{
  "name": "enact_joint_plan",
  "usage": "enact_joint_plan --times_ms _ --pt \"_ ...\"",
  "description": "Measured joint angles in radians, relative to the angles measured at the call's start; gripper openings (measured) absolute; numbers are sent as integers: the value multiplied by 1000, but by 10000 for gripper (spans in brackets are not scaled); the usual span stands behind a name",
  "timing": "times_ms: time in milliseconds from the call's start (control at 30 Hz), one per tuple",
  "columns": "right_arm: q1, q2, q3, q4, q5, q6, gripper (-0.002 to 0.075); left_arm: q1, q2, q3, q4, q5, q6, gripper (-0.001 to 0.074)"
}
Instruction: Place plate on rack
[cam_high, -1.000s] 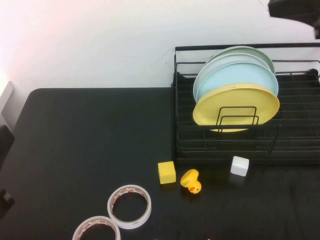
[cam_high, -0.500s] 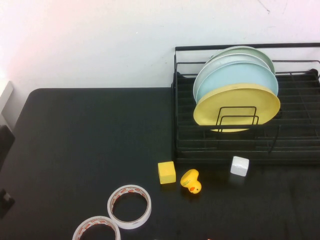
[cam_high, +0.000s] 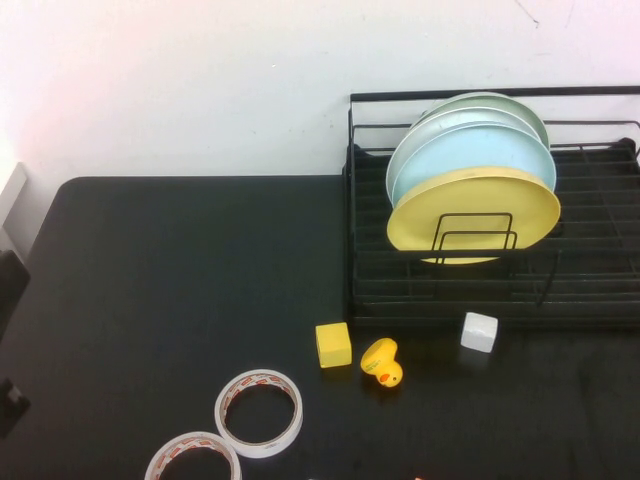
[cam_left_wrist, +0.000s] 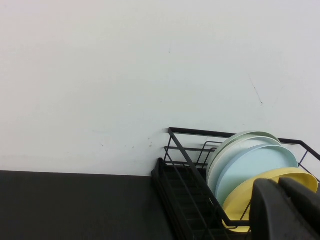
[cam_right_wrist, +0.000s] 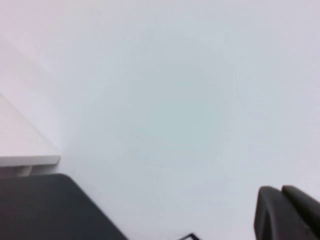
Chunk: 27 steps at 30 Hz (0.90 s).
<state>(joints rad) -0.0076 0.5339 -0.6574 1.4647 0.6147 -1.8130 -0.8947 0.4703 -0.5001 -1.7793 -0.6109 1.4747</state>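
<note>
The yellow plate (cam_high: 473, 213) stands on edge in the black wire rack (cam_high: 450, 300), held by the divider loops, in front of a light blue plate (cam_high: 470, 152) and a pale green plate (cam_high: 520, 108). The yellow plate (cam_left_wrist: 240, 200) and the rack (cam_left_wrist: 182, 165) also show in the left wrist view. My left gripper (cam_left_wrist: 280, 187) is shut and empty, held back from the rack at the left side. My right gripper (cam_right_wrist: 281, 192) is shut and empty, raised and facing the white wall. Only part of my left gripper shows in the high view, at the left edge.
On the black table in front of the rack lie a yellow cube (cam_high: 333, 344), a rubber duck (cam_high: 382, 362) and a white cube (cam_high: 479, 331). Two tape rolls (cam_high: 259, 412) lie near the front edge. The white wall stands behind the rack.
A dark part of the right arm at the high view's top right corner has moved out of sight. The plates and table objects have not moved.
</note>
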Motion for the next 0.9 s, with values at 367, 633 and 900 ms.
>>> enact_joint_plan --times_ms 367,633,900 --pt "0 -285 76 -216 24 222 1 0 0 0 0 0 0 -2" --pt "0 -487 76 -667 113 702 1 0 0 0 0 0 0 -2" --pt "0 -553 77 -916 188 954 1 0 0 0 -2 0 0 -2"
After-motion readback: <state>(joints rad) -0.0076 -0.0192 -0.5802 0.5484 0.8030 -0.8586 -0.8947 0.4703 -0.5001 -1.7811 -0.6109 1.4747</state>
